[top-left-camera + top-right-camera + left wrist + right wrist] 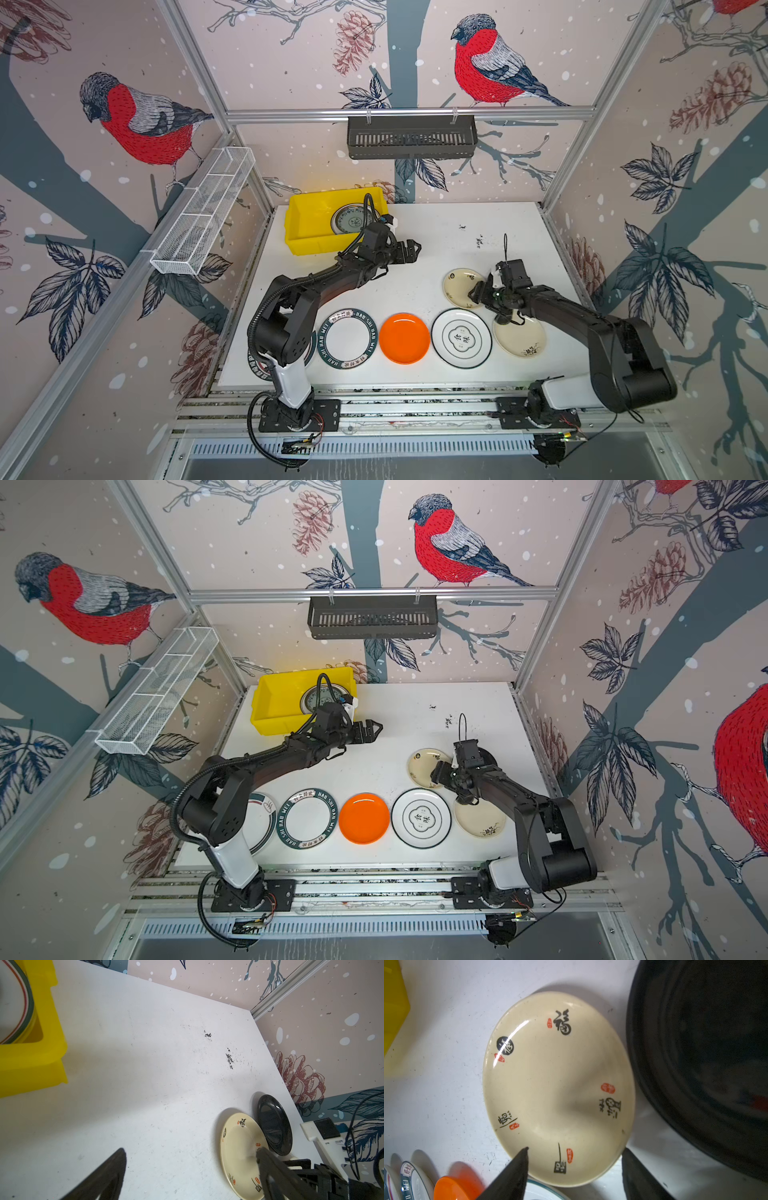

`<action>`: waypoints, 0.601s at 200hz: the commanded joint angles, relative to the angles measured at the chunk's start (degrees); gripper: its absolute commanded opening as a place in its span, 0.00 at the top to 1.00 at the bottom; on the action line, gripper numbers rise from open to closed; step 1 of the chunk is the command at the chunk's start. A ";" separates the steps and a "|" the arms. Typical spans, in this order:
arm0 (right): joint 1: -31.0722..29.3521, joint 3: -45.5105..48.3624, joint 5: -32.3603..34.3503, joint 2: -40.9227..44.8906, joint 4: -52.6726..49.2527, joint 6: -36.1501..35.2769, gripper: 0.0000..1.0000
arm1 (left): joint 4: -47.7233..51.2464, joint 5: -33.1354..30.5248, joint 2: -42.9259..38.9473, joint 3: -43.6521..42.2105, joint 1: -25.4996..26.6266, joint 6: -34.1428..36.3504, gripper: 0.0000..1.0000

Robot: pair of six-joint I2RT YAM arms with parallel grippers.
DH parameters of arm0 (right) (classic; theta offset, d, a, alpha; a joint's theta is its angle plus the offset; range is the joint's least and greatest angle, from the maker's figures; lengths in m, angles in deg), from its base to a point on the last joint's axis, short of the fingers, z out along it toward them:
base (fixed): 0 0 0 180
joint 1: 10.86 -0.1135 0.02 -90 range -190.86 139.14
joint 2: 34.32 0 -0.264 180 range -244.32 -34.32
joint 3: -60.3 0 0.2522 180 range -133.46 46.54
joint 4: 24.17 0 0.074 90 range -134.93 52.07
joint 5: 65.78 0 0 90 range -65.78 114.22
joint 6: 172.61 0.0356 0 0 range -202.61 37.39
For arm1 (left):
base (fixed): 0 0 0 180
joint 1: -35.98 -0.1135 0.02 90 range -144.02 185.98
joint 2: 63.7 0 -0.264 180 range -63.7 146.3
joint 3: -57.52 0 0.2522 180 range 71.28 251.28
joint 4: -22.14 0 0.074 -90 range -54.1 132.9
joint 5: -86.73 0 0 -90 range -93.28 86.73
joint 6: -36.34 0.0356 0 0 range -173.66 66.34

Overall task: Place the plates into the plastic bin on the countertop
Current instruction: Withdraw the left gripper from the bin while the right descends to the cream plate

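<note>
Cream plate (556, 1084): flat on countertop (436, 257), its rim between the fingers of the right gripper (576, 1148), which stand apart, one over the dish, one outside it.
Black plate (706, 1064): just beside the cream plate.
Orange plate (404, 338): well apart, nearer the arm bases.
Bin (303, 216): just behind left gripper (411, 250), whose jaws stand wide apart over bare countertop; one patterned plate (353, 220) inside.

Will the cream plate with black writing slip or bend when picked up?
The cream plate probably stays stiff; it looks like hard dishware. It may slip, since its surface shines. Lying flat, it likely won't roll.
</note>
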 commanded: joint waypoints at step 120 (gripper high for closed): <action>1.83 -0.82 -4.24 -8.38 10.71 2.26 0.59 | 3.28 -1.98 -3.33 0.06 -1.79 3.18 0.03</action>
